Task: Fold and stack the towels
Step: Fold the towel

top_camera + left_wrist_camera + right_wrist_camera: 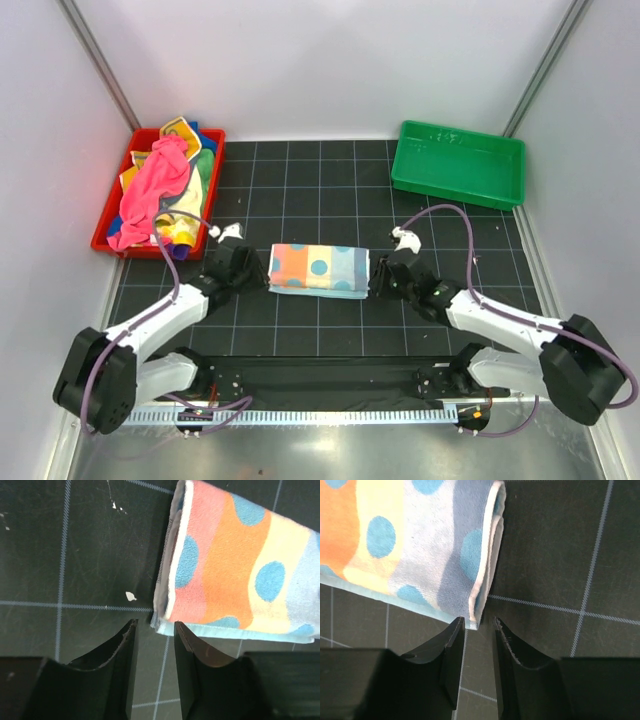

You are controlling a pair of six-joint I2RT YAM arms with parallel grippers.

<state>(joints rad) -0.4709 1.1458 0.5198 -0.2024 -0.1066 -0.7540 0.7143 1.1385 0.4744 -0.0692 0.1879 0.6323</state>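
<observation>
A folded pastel patchwork towel with blue dots lies flat on the black mat between my two grippers. My left gripper sits at its left end. In the left wrist view the jaws are slightly apart, with the towel's near corner right at the tips, not clamped. My right gripper sits at the right end. Its jaws are also slightly apart, with the towel's folded corner at their mouth. More towels, a pink one on top, are heaped in the red tray.
A green tray stands at the back right with nothing visible in it. The red tray is at the back left, close behind my left arm. The gridded black mat covers the table between white walls.
</observation>
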